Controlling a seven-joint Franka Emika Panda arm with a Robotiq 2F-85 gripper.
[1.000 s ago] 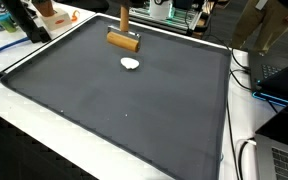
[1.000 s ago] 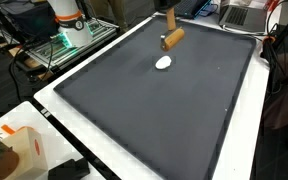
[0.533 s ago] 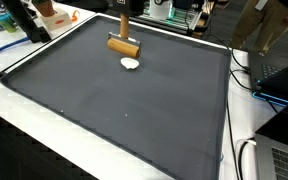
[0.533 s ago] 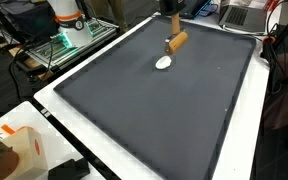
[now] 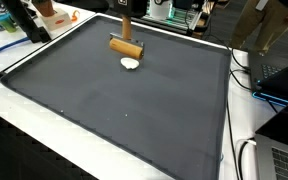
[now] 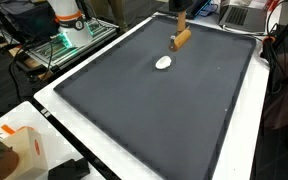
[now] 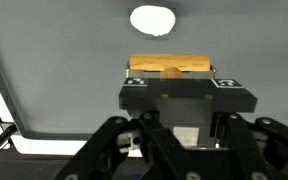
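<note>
Covering most of the worktop (image 5: 9,105), a dark mat (image 5: 134,110) gives one flat, plain surface. Up by its far edge the fingers (image 7: 136,82) are clenched on the handle of a wooden roller (image 5: 125,46), head down and hanging level. Just beside the head, apart from it, sits a small white lump (image 5: 130,64).
</note>
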